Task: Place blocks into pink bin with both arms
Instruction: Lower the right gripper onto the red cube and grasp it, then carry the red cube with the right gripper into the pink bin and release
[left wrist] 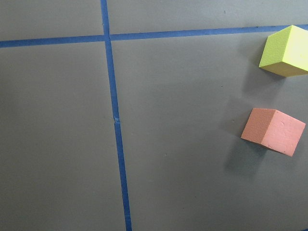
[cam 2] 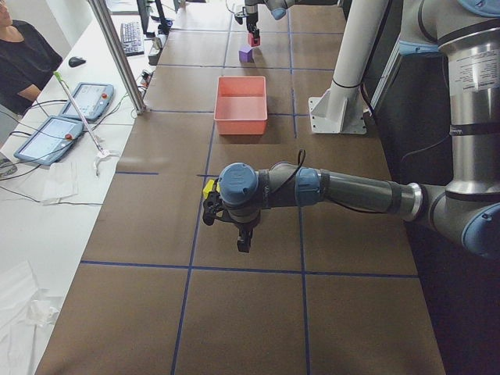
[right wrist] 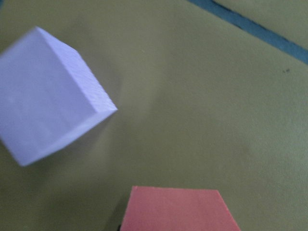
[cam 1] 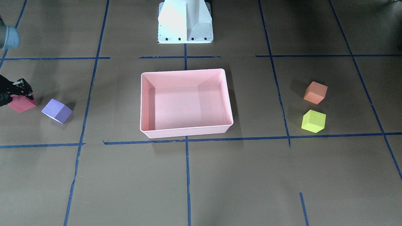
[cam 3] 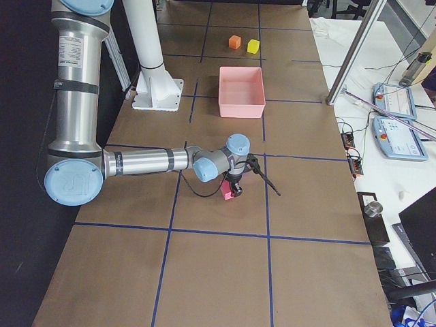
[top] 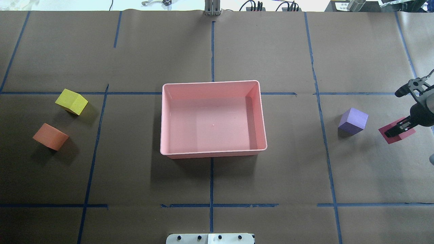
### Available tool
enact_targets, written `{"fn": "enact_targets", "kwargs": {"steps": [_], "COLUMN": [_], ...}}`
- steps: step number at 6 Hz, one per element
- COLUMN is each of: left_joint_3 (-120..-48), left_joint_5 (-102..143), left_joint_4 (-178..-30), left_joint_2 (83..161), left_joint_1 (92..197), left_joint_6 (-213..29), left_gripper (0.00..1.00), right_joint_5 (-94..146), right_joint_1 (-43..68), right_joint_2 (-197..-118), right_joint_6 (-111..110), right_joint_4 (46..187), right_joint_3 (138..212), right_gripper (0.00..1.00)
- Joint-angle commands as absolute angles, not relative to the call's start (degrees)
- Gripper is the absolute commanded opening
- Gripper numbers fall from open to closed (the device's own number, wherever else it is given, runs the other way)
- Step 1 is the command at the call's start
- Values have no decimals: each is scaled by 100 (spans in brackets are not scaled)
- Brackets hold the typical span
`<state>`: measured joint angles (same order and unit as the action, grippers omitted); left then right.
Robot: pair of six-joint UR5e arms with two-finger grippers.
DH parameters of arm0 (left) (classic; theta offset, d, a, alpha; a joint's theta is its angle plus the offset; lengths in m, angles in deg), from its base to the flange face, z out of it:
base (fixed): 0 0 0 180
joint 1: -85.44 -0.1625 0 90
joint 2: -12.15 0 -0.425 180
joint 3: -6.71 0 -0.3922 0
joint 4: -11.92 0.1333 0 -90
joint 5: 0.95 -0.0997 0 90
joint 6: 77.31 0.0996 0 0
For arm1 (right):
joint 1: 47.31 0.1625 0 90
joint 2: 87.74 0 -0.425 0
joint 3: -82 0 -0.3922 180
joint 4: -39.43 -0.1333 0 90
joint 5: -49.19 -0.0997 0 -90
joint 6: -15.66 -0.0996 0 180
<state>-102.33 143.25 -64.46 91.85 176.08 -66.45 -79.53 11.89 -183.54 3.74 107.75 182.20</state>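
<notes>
**Zero of four in, right arm on the red block**

Nothing binned yet, as far as I can see. All four blocks sit on the table and all four are left to do.

- **Left side:** The yellow-green block and orange block lie near each other, well apart from the bin.
- **Left arm:** It reaches out roughly level, wrist pointing down well above the table near those two. The left gripper shows only from the side, so I can't tell its opening.
- **Centre:** The pink bin holds nothing.
- **Right side:** The purple block is untouched, and the red block is just beside it.
- **Right arm:** The forearm is level and the right gripper points down right on top of the red block. The fingers have closed on it.

My read is that the first pick is in progress.
</notes>
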Motion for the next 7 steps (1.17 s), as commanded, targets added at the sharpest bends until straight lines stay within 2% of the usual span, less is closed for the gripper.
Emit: {"fn": "enact_targets", "kwargs": {"steps": [1,3,5,6,7], "left_joint_3": [-10115,-9964,-9946,-9964,-9947], "left_joint_5": [14319,14441,14530,14582,14904], "left_joint_4": [-6446,-6664,-6753,-6753,-6927], "left_joint_2": [9170,9134,9134,9143,9152], "left_joint_1": [17606,17606,17606,17588,17588], "left_joint_6": [-6615,-6598,-6615,-6615,-6624], "left_gripper": [100,100,100,100,100], "right_joint_5": [-8028,-8090,-7515,-7161,-7053], "right_joint_1": [1202,311,-990,-1335,-1399], "right_joint_2": [-18198,-17192,-15409,-14775,-14194], "right_joint_6": [153,-2010,-3926,-4989,-5382], "right_joint_4": [11899,11949,12414,12337,12328], "right_joint_3": [19838,20161,19576,19042,18454], "right_gripper": [1,1,0,3,18]}}
